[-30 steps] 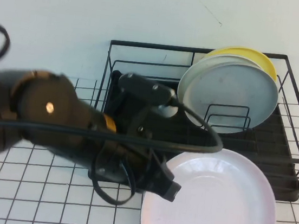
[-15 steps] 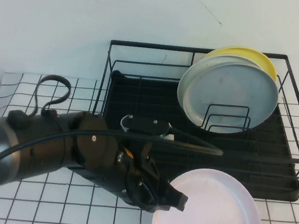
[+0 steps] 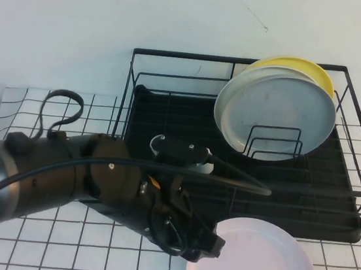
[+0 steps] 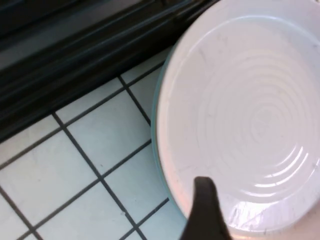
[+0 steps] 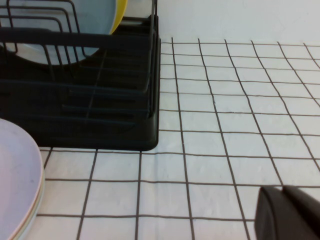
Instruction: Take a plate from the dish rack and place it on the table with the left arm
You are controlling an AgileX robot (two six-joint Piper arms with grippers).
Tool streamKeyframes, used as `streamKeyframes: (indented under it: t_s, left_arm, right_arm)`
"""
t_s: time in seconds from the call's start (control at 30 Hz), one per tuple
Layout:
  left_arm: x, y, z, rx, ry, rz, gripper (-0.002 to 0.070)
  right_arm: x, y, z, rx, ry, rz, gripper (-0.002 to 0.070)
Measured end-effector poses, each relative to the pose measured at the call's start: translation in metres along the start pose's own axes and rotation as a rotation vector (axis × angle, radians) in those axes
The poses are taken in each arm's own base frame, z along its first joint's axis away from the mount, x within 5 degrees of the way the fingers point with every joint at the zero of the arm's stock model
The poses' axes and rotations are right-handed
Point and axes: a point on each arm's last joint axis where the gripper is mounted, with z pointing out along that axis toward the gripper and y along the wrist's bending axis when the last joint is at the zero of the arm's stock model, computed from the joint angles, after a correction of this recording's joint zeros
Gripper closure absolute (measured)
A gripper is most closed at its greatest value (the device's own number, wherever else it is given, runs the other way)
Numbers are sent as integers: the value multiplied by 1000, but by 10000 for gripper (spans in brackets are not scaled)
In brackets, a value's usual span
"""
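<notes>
- White wall backs a white desk (image 3: 35, 249) ruled with a thin black square grid, and the black dish rack (image 3: 348, 215) stands on it toward the right.
- On the left, the left arm (image 3: 63, 180) reaches low across the desk so its wrist lies just in front of the rack, a posture that suits lowering rather than lifting.
- Its left claw (image 3: 209, 247) is open at the near-left rim of the plate (image 3: 263, 267); the wrist view shows 1 dark finger (image 4: 205, 210) lying over the rim.
- That pale pink plate is out of the rack, face up and close to flat, just in front of the drip tray. I judge it resting on the desk or nearly so, since the right wrist view shows its edge (image 5: 20, 185) low against the grid.
- Inside the rack, 3 plates lean upright in the dividers: a grey plate (image 3: 278, 114) in front, a pale plate behind it, a yellow plate (image 3: 307, 66) at the back.
- The rack's left half holds no plates.
- Far right, the right claw (image 5: 287, 212) sits low near the desk, beside the rack; it is shut.
</notes>
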Motion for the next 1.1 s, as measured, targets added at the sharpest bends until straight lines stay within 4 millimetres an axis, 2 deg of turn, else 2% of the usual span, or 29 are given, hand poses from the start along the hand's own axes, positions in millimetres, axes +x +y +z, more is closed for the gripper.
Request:
streamKeyframes:
  t_s: [0.07, 0.17, 0.23, 0.33, 0.53, 0.7, 0.77, 0.93, 1.1]
  left_arm:
    - [0, -3, -8, 0, -10, 25, 274]
    - [-1, -7, -28, -15, -45, 71, 440]
    - [-2, -12, -49, -30, -97, 111, 573]
    - [-2, -23, -90, -35, -212, 175, 647]
    - [15, -40, -173, -43, -458, 302, 672]
    - [35, -51, -219, 14, -599, 313, 673]
    - [41, -54, -230, 35, -631, 312, 673]
    - [48, -55, -240, 42, -661, 325, 675]
    - [68, -39, -250, -121, -708, 448, 676]
  right_arm:
    - [0, 0, 0, 0, 0, 0, 679]
    - [0, 0, 0, 0, 0, 0, 679]
    - [0, 0, 0, 0, 0, 0, 679]
    - [0, 0, 0, 0, 0, 0, 679]
    - [0, 0, 0, 0, 0, 0, 679]
    - [0, 0, 0, 0, 0, 0, 679]
    - [0, 0, 0, 0, 0, 0, 679]
    - [0, 0, 0, 0, 0, 0, 679]
    - [0, 0, 0, 0, 0, 0, 679]
